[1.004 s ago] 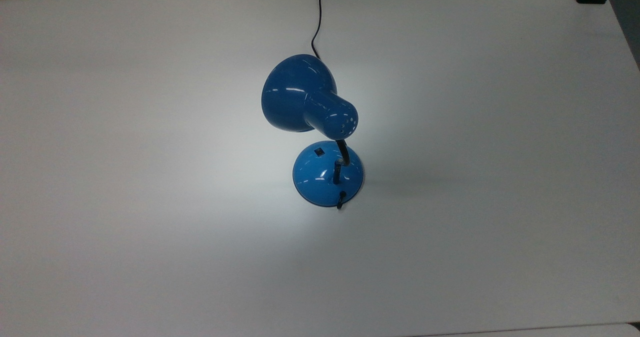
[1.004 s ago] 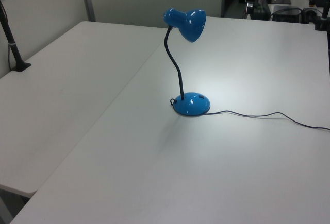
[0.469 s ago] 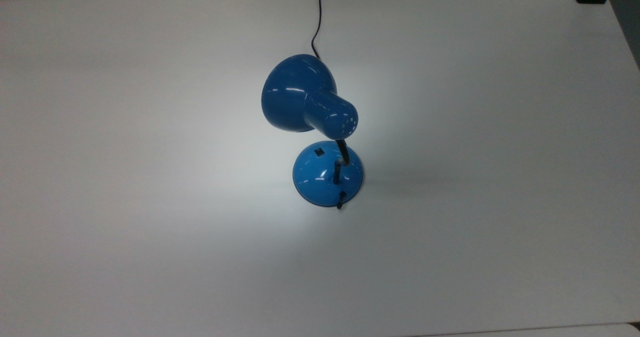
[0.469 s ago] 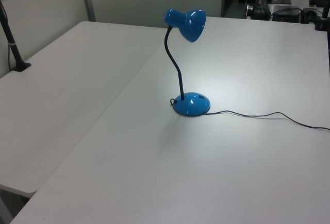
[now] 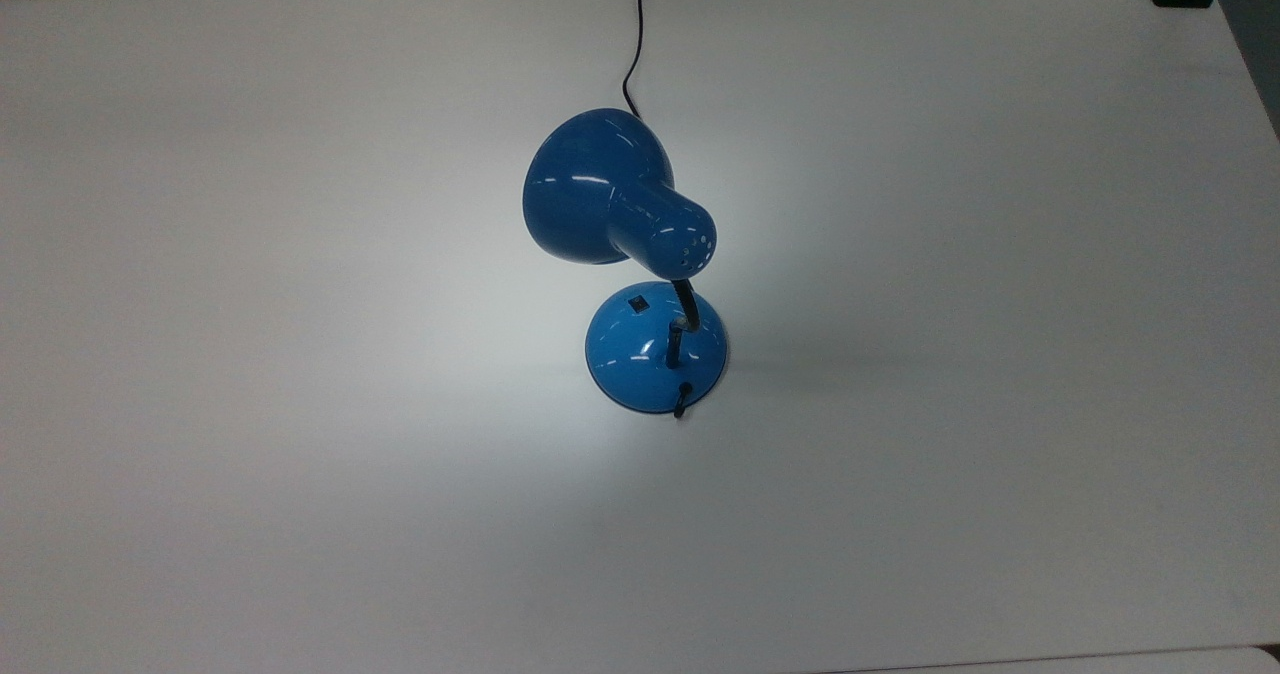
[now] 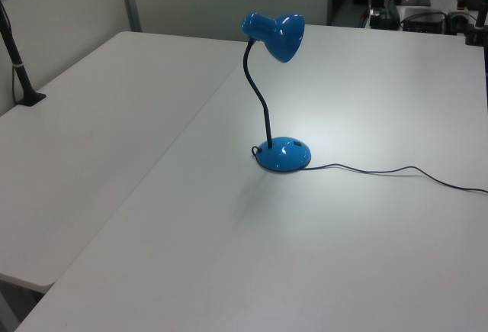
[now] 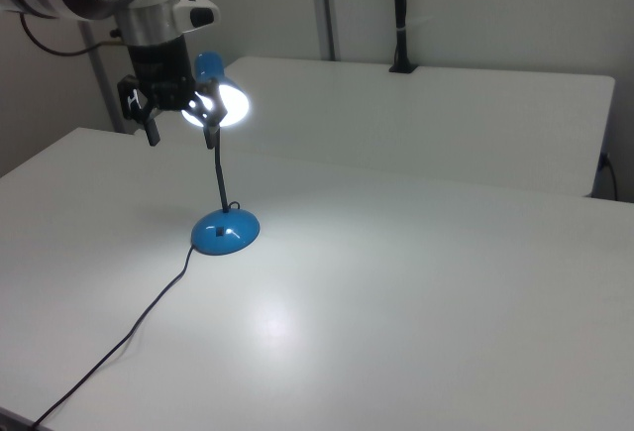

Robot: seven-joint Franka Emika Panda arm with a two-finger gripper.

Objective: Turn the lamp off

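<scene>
Lit lamp (image 5: 655, 349) is seen at frame centre in the top view, on the table (image 5: 250, 404)

The gripper (image 7: 180, 122) is held upper left in the right view, jaws spread apart, nothing grasped

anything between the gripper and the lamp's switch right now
Nothing visible stands in the way. In the right view the gripper hangs with open fingers beside the lit shade, high above the base. The switch sits exposed on the base's top, and the table around the lamp is bare apart from its cord.
</scene>
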